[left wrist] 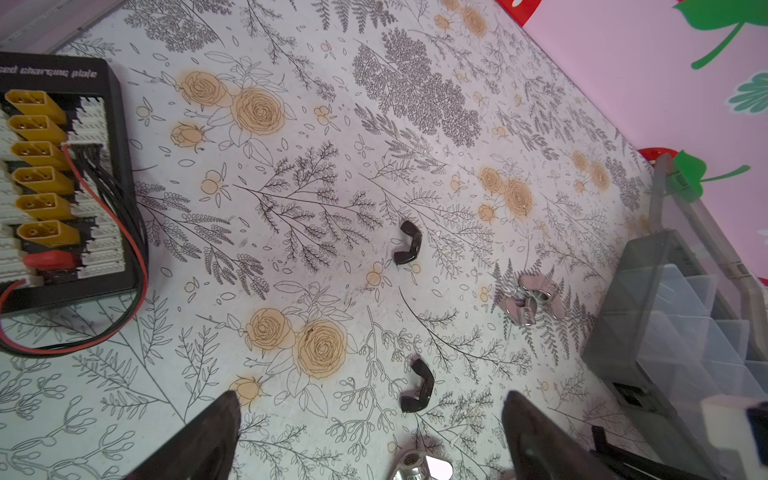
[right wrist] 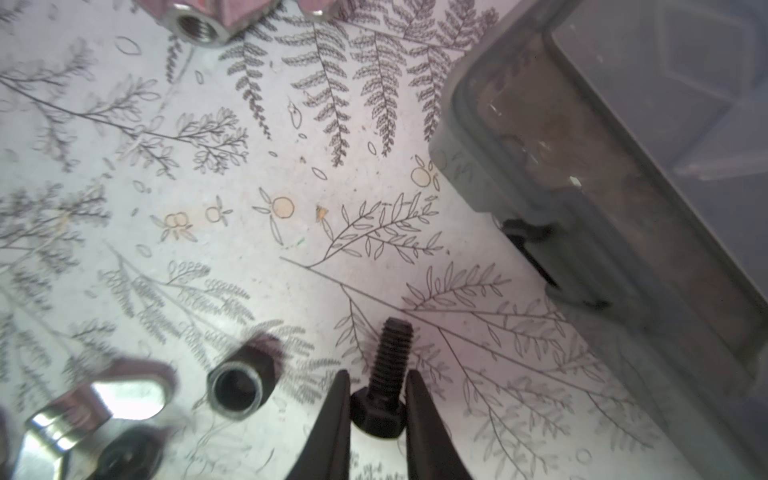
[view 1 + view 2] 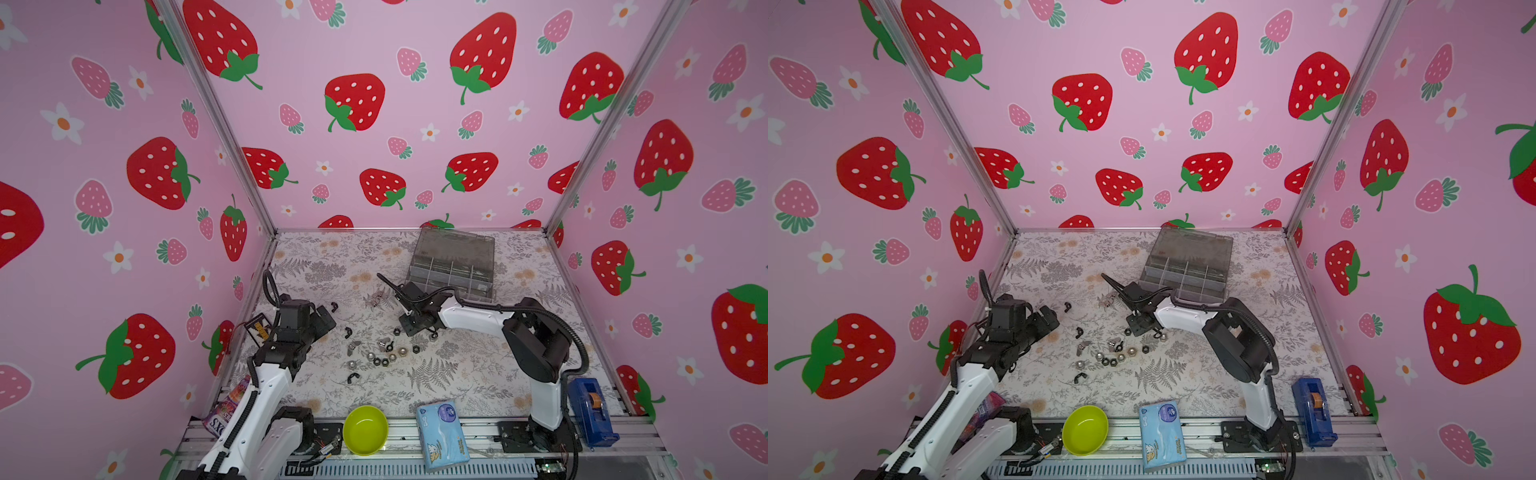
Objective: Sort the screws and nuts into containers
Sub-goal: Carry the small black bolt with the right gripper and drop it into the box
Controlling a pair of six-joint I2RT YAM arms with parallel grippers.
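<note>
Grey box (image 3: 451, 274) noted on the bench (image 3: 478, 374), lid (image 3: 457, 245) raised at the side far from the right tool. Compartments (image 3: 440, 270) are divided by thin walls; what lies in them cannot be made out in either top view. In the left wrist view the visible cells look clear.

Right tool (image 2: 377, 376): narrowed to a slim gap and clamped on a black screw (image 2: 388, 365). The fingers (image 2: 336, 415) are pressed on either side of the hex head. The head is seated back between the fingers and the threaded end points out past the tips, so the long axis runs in line with them. Whether the screw is lifted off the bench cannot be told. A corner of the box is seen just ahead of the tips and off to one side. A hex nut (image 2: 241, 386) lies beside the tool, apart from it.

Left tool (image 1: 370, 399): spread wide, nothing held or touched. A black wing nut (image 1: 417, 386) lies just ahead between its tips, a second one further ahead, and silver wing nuts (image 1: 530, 299) beyond, toward the box.

Loose pieces (image 3: 386, 353) are scattered on the bench between the two tools.
</note>
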